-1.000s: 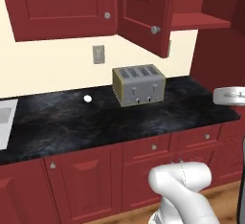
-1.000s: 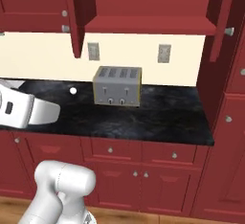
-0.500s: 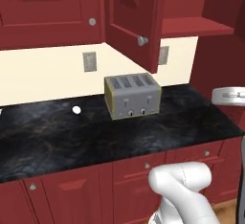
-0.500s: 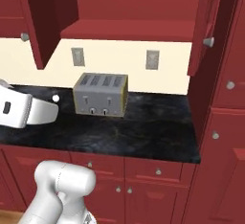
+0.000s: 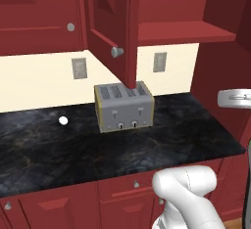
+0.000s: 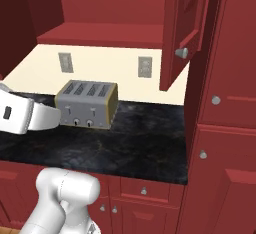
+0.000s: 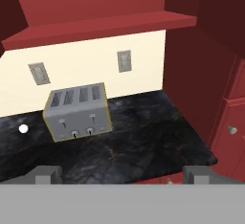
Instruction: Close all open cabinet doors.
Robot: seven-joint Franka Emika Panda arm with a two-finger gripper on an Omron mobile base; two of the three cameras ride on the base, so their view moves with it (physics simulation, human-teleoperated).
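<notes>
Two cabinet doors stand open over the counter. The left door (image 5: pixel 109 22) swings out toward me, its knob (image 5: pixel 116 52) above the toaster; its back shows as a dark panel (image 6: pixel 17 23). The right door (image 6: pixel 186 25) hangs open beside the tall cabinet, knob (image 6: pixel 181 53) facing out. Between them lies the bare red shelf (image 7: pixel 100 27). A closed door (image 5: pixel 39 12) sits further left. My gripper (image 7: pixel 123 175) is open and holds nothing; it is back from the counter's front edge and faces the toaster.
A grey four-slot toaster (image 5: pixel 124 106) stands on the black counter (image 5: pixel 162 145) against the cream wall. A small white ball (image 5: pixel 63 121) lies left of it. A tall red cabinet (image 6: pixel 225 128) bounds the counter's right end. Drawer fronts (image 6: pixel 145 190) run below.
The base has driven right and closer, so the whole scene has slid left in both base views. The doors and toaster have not moved. The gripper stays open.
</notes>
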